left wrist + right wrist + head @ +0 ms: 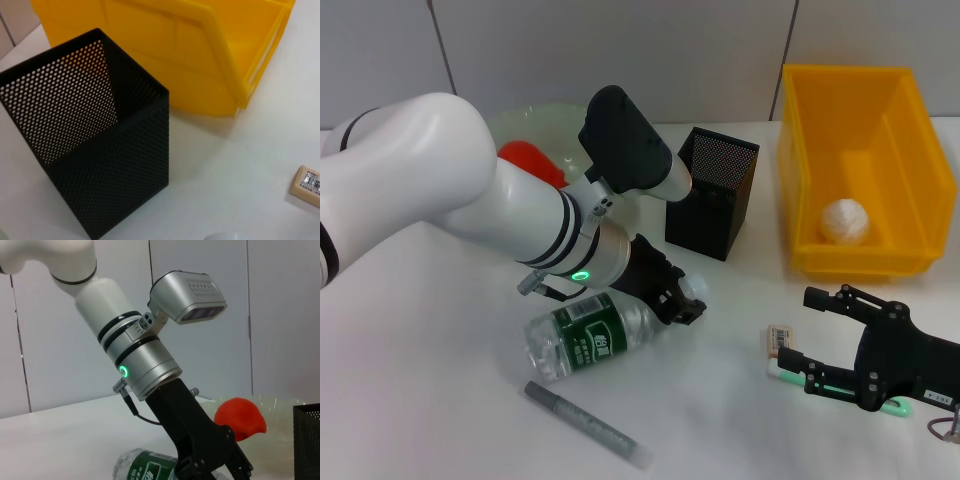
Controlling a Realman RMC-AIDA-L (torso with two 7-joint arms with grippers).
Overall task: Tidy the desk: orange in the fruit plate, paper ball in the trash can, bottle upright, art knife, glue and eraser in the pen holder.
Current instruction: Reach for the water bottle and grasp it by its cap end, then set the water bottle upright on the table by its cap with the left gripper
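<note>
The bottle (592, 333) lies on its side on the white table (420, 400), in front of the pen holder (712, 192). The left gripper (682, 300) is down at the bottle's cap end, and its fingers are closing around the neck there. The orange (530, 160) sits in the fruit plate (545, 125), behind the bottle. The paper ball (844, 221) is inside the trash can (855, 165). The eraser (780, 340) lies right of the bottle. The right gripper (820, 340) hovers wide open just beside the eraser. A grey pen-shaped thing (585, 425) lies in front of the bottle.

White tabletop (410, 400); grey panelled wall (720, 50) behind.
</note>
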